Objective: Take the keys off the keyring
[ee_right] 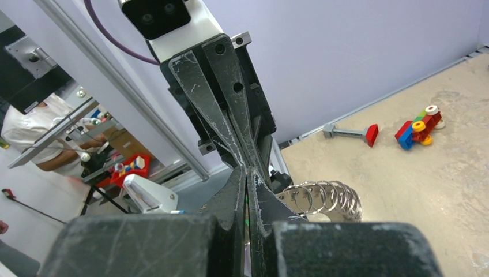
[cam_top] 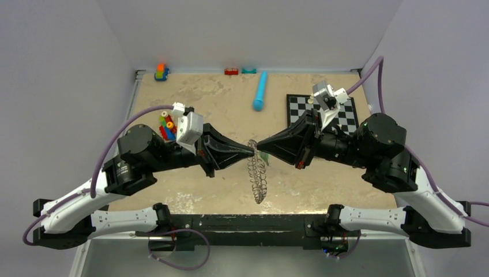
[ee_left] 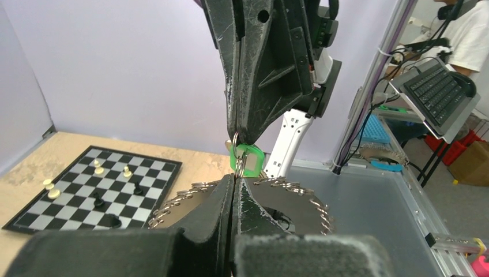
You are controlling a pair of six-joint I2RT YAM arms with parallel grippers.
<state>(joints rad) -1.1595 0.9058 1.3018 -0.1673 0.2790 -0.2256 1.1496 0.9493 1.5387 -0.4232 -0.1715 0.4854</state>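
The keyring (cam_top: 258, 183) hangs edge-on above the table's middle, a large hoop rimmed with silver wire rings. The key with the green head (ee_left: 248, 160) sits at its top. My left gripper (cam_top: 252, 151) and right gripper (cam_top: 260, 146) meet tip to tip there. In the left wrist view my left gripper (ee_left: 233, 184) is shut on the keyring's rim just below the green key, and my right gripper (ee_left: 236, 136) pinches from above. In the right wrist view my right gripper (ee_right: 247, 174) is shut, with green showing between its jaws, and the keyring (ee_right: 326, 199) is to the right.
A chessboard (cam_top: 301, 107) with a few pieces lies at the back right, under my right arm. A blue cylinder (cam_top: 260, 91) lies at the back middle. Coloured toy bricks (cam_top: 166, 126) sit beside my left wrist, and more small toys (cam_top: 162, 71) line the back wall.
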